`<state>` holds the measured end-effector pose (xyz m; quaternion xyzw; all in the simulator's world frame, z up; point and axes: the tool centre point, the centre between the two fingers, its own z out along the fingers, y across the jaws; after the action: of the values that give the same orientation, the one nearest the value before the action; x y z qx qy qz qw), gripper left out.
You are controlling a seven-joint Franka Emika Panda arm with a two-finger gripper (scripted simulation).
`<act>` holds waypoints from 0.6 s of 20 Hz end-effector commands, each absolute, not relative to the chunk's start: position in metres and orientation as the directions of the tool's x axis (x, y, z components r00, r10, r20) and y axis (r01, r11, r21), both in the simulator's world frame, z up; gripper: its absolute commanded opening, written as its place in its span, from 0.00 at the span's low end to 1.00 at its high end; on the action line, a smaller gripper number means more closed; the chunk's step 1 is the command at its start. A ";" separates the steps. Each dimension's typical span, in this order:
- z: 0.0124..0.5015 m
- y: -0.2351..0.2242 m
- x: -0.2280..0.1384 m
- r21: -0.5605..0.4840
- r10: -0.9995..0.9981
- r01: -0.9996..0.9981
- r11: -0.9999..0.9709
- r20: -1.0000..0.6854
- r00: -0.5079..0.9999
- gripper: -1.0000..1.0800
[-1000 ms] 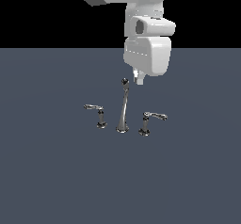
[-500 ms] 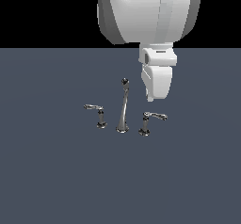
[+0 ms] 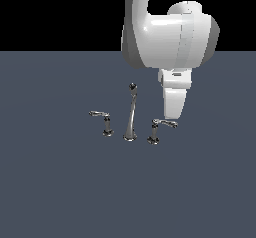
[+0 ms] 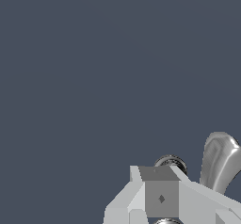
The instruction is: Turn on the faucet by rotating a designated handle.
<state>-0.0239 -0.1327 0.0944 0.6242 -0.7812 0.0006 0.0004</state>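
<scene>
The chrome faucet (image 3: 131,116) stands mid-floor, its tall spout flanked by two short handles. The handle (image 3: 156,130) with its lever pointing to the exterior view's right sits right of the spout. My gripper (image 3: 171,117) hangs just over and behind that lever, fingers together with nothing between them; whether it touches the lever is unclear. In the wrist view the joined fingers (image 4: 161,198) cover part of a round chrome piece (image 4: 170,162), and a thicker curved chrome part (image 4: 219,159) shows beside them.
The twin handle (image 3: 104,122), lever pointing to the exterior view's left, stands left of the spout. A flat dark grey floor (image 3: 60,182) spreads all round. The bulky white arm (image 3: 170,37) looms above the faucet.
The arm has swung from above the spout's tip toward the exterior view's right and come down, so the gripper's tip is now at the right-hand lever.
</scene>
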 end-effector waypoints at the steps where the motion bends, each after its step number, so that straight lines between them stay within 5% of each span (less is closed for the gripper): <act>1: 0.088 -0.138 -0.023 0.000 -0.968 -0.968 0.251 0.002 -0.251 0.00; 12: 0.085 -0.141 -0.023 0.000 -0.964 -0.964 0.266 0.000 -0.266 0.00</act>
<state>-0.0231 -0.1406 0.0853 0.6059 -0.7955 0.0001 0.0001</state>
